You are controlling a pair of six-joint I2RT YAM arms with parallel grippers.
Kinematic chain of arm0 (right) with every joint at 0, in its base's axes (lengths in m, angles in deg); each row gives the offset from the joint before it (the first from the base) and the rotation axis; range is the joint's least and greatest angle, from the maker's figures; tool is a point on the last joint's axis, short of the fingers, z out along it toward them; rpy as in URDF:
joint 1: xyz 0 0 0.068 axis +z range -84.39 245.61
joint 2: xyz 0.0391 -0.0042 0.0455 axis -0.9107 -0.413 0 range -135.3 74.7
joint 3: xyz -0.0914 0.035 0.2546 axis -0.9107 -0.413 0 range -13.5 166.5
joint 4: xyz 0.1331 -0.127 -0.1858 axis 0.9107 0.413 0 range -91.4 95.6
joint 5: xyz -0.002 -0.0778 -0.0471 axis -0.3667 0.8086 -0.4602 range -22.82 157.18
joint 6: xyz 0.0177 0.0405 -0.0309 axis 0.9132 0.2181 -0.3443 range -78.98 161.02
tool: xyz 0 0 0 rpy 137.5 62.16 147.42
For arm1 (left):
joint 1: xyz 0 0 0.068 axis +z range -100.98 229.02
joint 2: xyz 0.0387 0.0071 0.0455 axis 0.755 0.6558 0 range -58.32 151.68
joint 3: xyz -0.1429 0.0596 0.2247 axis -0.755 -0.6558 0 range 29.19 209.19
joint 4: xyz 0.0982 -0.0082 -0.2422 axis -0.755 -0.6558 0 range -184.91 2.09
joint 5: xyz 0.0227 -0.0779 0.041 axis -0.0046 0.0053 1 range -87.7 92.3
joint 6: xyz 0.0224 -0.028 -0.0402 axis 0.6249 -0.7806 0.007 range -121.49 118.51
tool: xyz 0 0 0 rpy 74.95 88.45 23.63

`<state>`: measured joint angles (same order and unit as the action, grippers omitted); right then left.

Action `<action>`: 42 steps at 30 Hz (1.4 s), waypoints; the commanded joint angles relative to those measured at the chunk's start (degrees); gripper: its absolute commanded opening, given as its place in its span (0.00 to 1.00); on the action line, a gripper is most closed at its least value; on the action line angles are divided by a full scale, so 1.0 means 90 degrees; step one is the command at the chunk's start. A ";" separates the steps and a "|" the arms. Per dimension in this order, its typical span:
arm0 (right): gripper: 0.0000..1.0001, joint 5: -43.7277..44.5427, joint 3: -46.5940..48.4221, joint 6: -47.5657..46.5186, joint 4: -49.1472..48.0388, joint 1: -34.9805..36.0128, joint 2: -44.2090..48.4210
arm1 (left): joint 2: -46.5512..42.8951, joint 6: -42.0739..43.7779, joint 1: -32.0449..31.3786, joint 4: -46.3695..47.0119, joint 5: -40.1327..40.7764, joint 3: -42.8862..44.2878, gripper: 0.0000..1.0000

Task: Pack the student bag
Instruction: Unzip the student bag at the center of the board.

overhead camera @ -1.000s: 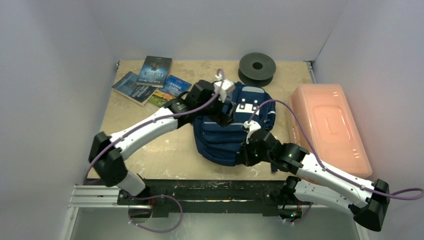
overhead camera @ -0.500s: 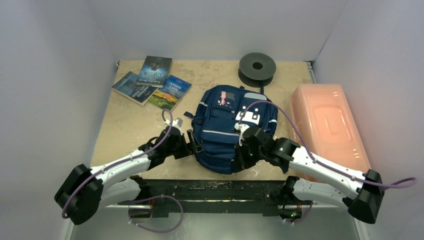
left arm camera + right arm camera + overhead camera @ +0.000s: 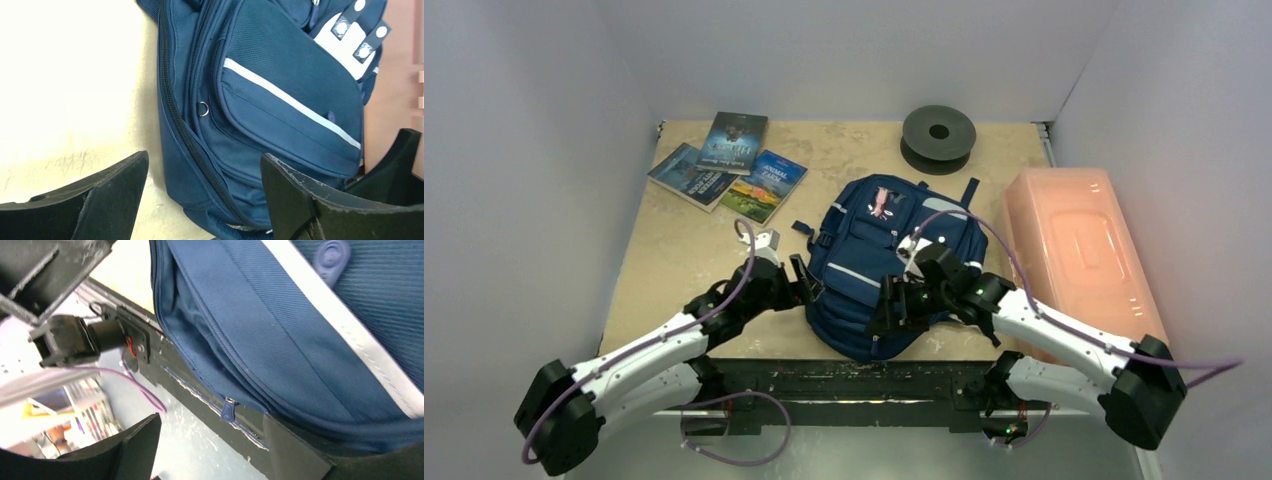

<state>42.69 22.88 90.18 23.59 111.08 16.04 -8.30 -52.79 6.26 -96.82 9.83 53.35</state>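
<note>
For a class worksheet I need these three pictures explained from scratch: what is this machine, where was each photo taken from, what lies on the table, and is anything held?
These are two robot arms bolted at the near edge of the table, each ending in a two-finger tool. The wide picture looks down from above and behind; the other two come from wrist cameras, so the black wedges are that arm's own fingers. On the table lie a navy backpack, three books, a dark round spool and a pink plastic box. The left tool is beside the backpack's left side, the right tool over its near right part. Both are open; nothing is held.
</note>
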 commanded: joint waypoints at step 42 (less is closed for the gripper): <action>0.00 0.2207 -0.1152 0.4780 0.0153 -0.0205 0.2171 | 0.4856 -0.5014 -0.5092 -0.5490 0.3633 0.5340 0.53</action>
<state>61.60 10.62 129.90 27.09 109.46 33.53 34.74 -89.23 -39.62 -138.72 39.95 99.23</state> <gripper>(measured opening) 0.023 0.552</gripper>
